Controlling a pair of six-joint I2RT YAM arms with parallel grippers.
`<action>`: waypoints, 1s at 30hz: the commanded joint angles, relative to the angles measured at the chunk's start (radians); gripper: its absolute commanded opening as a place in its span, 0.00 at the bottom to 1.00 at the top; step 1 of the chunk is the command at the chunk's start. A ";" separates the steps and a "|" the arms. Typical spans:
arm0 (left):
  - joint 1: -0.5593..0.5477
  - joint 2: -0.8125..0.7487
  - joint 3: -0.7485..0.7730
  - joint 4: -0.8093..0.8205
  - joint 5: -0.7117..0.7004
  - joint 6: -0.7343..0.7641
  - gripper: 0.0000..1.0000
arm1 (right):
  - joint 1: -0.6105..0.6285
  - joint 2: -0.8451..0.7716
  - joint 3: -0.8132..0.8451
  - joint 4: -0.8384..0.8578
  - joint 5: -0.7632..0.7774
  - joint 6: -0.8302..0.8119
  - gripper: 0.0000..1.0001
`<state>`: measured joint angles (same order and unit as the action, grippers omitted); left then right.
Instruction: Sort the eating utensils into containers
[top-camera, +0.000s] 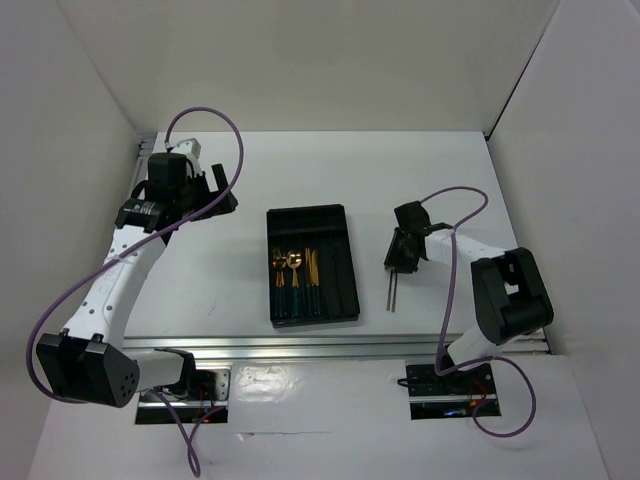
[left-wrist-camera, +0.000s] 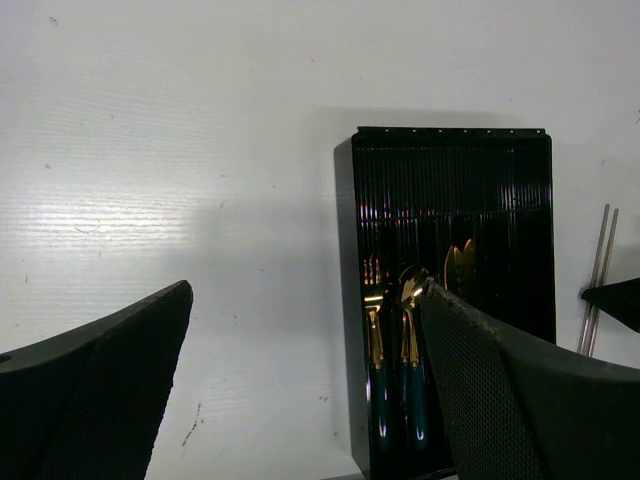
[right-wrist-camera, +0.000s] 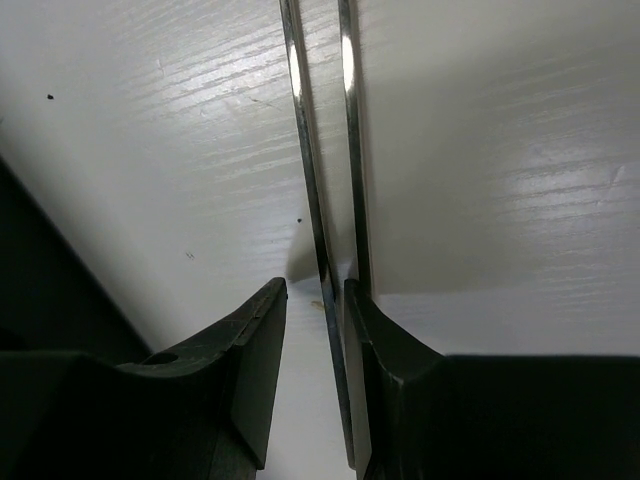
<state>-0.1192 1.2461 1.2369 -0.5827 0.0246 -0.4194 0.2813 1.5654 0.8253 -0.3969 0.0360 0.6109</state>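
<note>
The black tray (top-camera: 310, 211) lies mid-table. Several gold-headed, teal-handled utensils (top-camera: 295, 270) lie in the near part of its left compartments; they also show in the left wrist view (left-wrist-camera: 390, 340). Two thin grey metal sticks (top-camera: 392, 295) lie side by side on the table right of the tray. My right gripper (top-camera: 402, 262) is low over their middle. In the right wrist view it (right-wrist-camera: 314, 285) is open, one stick (right-wrist-camera: 305, 150) running between the fingers close to the right finger (right-wrist-camera: 400, 380), the other (right-wrist-camera: 350, 150) passing under that finger. My left gripper (top-camera: 222, 190) is open and empty, far left of the tray.
White walls enclose the table on the left, back and right. The tray's far half (left-wrist-camera: 450, 170) holds nothing. The sticks (left-wrist-camera: 597, 270) and a tip of the right gripper (left-wrist-camera: 615, 300) show at the right edge of the left wrist view.
</note>
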 joint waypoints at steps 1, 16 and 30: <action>0.006 -0.022 0.001 0.032 0.015 0.021 1.00 | 0.007 0.022 0.029 -0.014 0.024 -0.013 0.37; 0.006 -0.022 0.001 0.032 0.015 0.021 1.00 | 0.045 0.215 0.126 -0.135 0.127 0.016 0.15; 0.006 -0.031 0.001 0.032 0.006 0.030 1.00 | 0.107 0.200 0.267 -0.227 0.176 -0.031 0.00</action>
<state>-0.1192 1.2453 1.2369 -0.5758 0.0288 -0.4168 0.3504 1.7561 1.0584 -0.5331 0.1528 0.6094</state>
